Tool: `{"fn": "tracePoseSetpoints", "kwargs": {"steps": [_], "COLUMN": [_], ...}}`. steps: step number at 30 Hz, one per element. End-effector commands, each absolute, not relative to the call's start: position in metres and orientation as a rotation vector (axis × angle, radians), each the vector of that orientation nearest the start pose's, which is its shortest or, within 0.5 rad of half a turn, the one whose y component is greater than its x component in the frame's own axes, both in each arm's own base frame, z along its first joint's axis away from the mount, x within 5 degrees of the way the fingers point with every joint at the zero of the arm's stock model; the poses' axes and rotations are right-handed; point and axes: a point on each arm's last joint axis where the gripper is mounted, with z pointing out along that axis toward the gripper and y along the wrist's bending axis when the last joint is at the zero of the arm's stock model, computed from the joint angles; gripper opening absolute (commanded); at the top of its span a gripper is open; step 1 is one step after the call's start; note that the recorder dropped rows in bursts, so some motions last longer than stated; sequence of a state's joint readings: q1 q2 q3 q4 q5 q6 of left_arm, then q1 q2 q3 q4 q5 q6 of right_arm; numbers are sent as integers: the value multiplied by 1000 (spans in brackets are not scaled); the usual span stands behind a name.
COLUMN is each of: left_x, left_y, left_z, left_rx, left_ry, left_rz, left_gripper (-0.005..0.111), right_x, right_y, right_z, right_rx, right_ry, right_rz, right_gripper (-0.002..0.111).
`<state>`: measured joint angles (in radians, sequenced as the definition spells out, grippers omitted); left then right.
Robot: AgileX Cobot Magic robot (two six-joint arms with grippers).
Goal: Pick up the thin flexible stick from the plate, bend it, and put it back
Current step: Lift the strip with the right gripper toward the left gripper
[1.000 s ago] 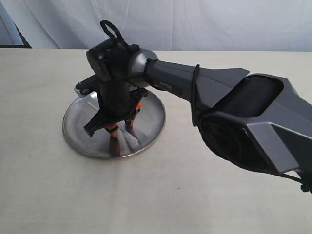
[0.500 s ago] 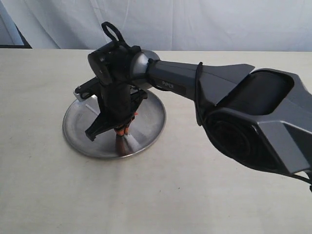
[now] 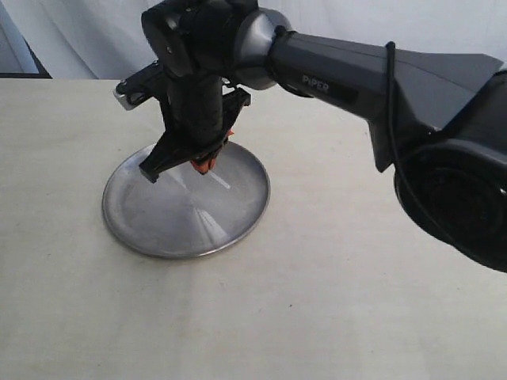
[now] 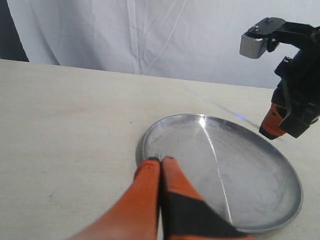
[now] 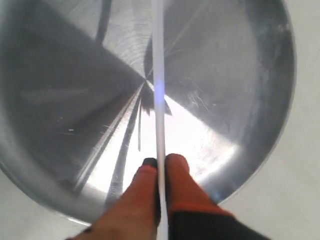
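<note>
The shiny round plate [image 3: 142,214] lies on the cream table. My right gripper [image 3: 203,165] hangs above its middle, lifted off the metal, and is shut on the thin flexible stick. In the right wrist view the whitish stick [image 5: 159,75] runs straight out between the orange fingertips [image 5: 175,167] over the plate [image 5: 60,75], with a bluish glint partway along. From the left wrist view the stick [image 4: 240,118] is a faint line leading to the right gripper [image 4: 274,125]. My left gripper [image 4: 161,160] is shut on nothing, well off to the left of the plate, and does not show in the exterior view.
The big grey right arm [image 3: 380,79] spans the table from the right. A white cloth backdrop [image 3: 79,32] hangs behind the far edge. Bare cream tabletop [image 3: 277,317] surrounds the plate.
The right gripper's fingers came together down on the plate, then it rose well above the plate with the stick. The whole right arm lifted with it.
</note>
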<state>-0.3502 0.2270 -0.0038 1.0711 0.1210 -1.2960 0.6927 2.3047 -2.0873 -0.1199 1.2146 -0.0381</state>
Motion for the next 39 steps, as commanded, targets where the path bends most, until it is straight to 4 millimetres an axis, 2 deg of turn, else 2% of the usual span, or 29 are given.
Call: {"fn": "tracePoseSetpoints", "kwargs": {"steps": [1, 7, 11, 14, 17, 19, 24, 30, 36, 39], "left_x": [72, 72, 72, 69, 59, 53, 49, 52, 65, 67], "left_y": [-16, -16, -18, -29, -48, -55, -58, -55, -56, -64], "left_z": [194, 194, 194, 201, 213, 219, 225, 228, 223, 226], "left_rx": [35, 35, 47, 126, 302, 354, 408, 279, -57, -66], "left_ry": [1772, 1772, 1764, 1700, 1558, 1488, 1402, 1422, 1567, 1564], "left_rz": [-328, -328, -345, -482, -695, -791, -818, -908, -1167, -1320], "left_gripper": [0, 0, 0, 0, 0, 0, 0, 0, 0, 6], "right_x": [378, 337, 298, 274, 256, 245, 224, 204, 191, 189], "right_y": [302, 277, 259, 240, 225, 217, 201, 187, 183, 186], "right_z": [228, 248, 250, 244, 242, 239, 241, 248, 256, 258], "right_rx": [-1082, -1126, -1143, -1111, -1074, -1038, -977, -876, -800, -797], "right_ry": [2661, 2686, 2675, 2657, 2624, 2611, 2570, 2513, 2439, 2419], "right_rz": [1, 100, 284, 293, 313, 343, 390, 482, 601, 674], "right_gripper": [-1, -1, -1, -1, -1, -1, -1, -1, -1, -1]}}
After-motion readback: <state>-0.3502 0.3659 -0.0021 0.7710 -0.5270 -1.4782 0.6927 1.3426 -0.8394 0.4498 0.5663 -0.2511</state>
